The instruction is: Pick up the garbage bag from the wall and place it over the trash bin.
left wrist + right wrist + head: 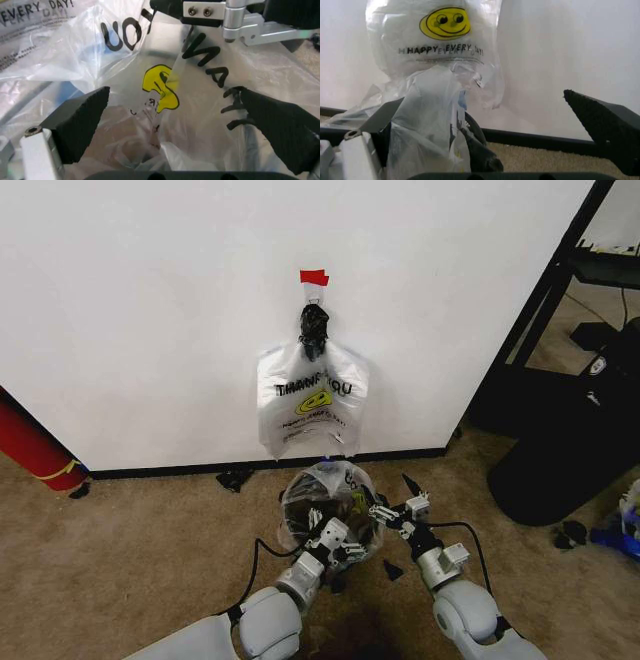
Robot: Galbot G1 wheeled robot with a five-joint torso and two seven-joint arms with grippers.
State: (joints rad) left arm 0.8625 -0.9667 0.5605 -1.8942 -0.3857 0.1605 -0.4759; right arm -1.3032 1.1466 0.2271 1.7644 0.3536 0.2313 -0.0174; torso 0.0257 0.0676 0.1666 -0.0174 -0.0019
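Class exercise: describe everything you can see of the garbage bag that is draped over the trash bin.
The garbage bag is thin, translucent white plastic, crinkled, with black lettering and a yellow smiley. It is spread over the mouth of the trash bin on the carpet, below the bags hanging on the wall. The left gripper, open, is over its middle, and the right gripper, also open, is at its edge.

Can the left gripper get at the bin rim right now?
Probably not directly: the left gripper sits open over the trash bin, but the garbage bag drapes across it, covering the rim.
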